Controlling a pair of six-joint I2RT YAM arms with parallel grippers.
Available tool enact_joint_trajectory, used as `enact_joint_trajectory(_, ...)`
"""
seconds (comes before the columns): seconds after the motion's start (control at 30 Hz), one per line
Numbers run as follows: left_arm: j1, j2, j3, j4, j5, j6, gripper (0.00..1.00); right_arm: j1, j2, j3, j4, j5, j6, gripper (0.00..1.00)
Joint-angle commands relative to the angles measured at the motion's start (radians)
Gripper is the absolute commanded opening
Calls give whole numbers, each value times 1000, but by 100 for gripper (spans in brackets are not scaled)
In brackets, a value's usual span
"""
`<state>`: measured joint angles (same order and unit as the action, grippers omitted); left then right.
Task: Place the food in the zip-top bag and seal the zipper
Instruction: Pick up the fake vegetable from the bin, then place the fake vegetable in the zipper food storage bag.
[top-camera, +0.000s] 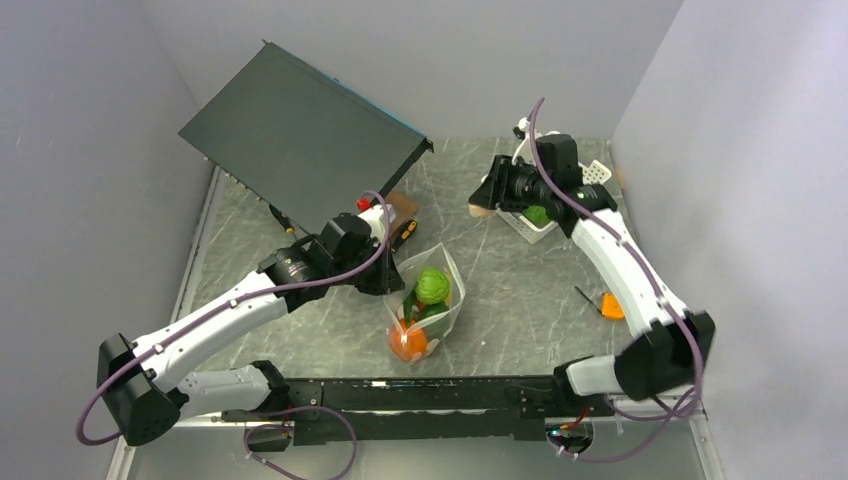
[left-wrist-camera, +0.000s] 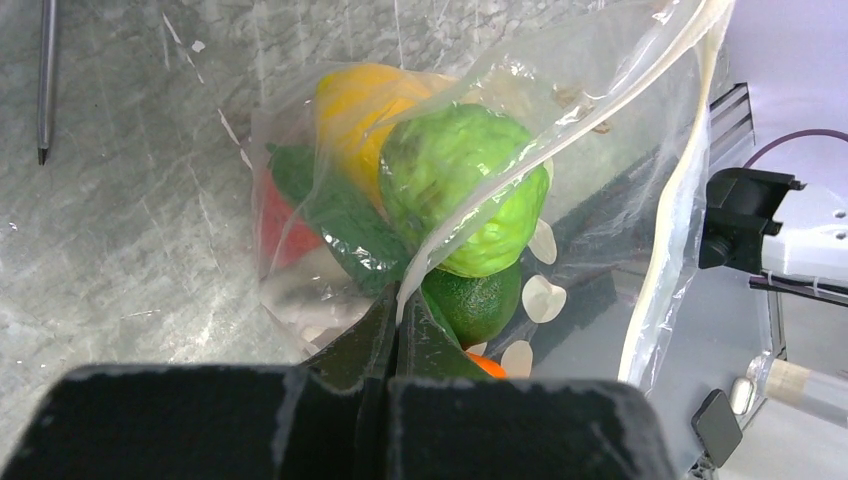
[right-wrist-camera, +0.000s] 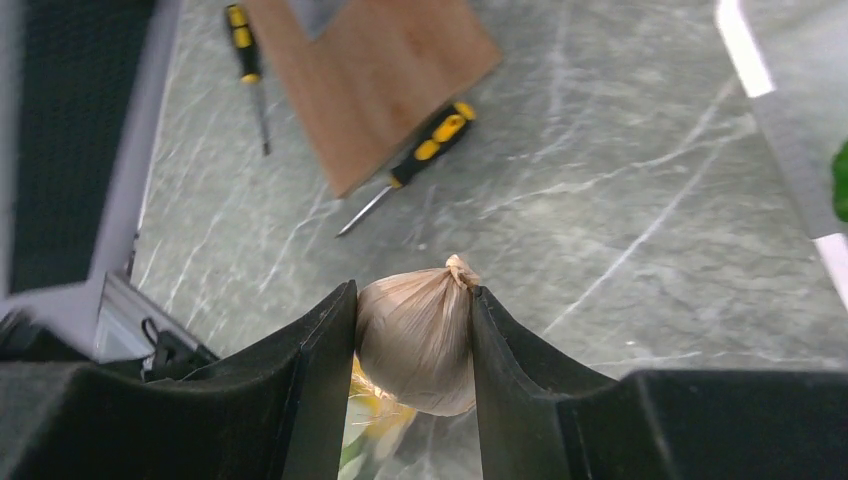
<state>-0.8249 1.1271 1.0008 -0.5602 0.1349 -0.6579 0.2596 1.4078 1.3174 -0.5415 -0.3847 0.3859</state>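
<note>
My right gripper (right-wrist-camera: 412, 295) clamps a ribbed, papery beige garlic (right-wrist-camera: 415, 350), well apart from the bag (left-wrist-camera: 610, 170). My left gripper (left-wrist-camera: 398, 310) is pinched shut on the bag's crinkled clear film, with a lumpy green fruit (left-wrist-camera: 460, 185) inside.

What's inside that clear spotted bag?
The bag holds a light green lettuce, a yellow piece, a dark green fruit, something red and an orange. Anything beneath them is covered.

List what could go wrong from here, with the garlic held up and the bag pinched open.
1. The left gripper pinches only a thin edge of the bag; it could slip and the mouth collapse.
2. The green vegetable sits high near the opening, so the garlic in the right gripper may land on it and roll out.
3. The bulging contents may keep the zipper from closing.
</note>
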Motion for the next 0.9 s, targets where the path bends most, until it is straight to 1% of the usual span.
enact_joint_trajectory(0.0,1,-37,-10,60,-4,-14,0,130,-194,-11,-30,50,23,6)
enact_joint_trajectory(0.13,2,-60,-28,81,-10,-22,0,310,-261,8,-23,57,59,6)
enact_joint_trajectory(0.23,2,-84,-54,102,-12,-37,0,474,-283,-22,31,106,79,6)
enact_joint_trajectory(0.33,2,-116,-88,122,-6,-60,0,613,-283,-77,75,193,93,5)
enact_joint_trajectory(0.43,2,-139,-103,120,-13,-70,0,716,-300,-137,122,282,107,5)
enact_joint_trajectory(0.57,3,-153,-112,124,-16,-78,0,810,-291,-188,161,375,110,6)
enact_joint_trajectory(0.63,2,-156,-112,127,-13,-82,0,864,-259,-187,139,469,88,10)
enact_joint_trajectory(0.77,2,-163,-114,132,-8,-90,0,924,-197,-155,81,580,63,26)
enact_joint_trajectory(0.87,2,-164,-110,131,-1,-94,0,934,-184,-155,74,593,62,43)
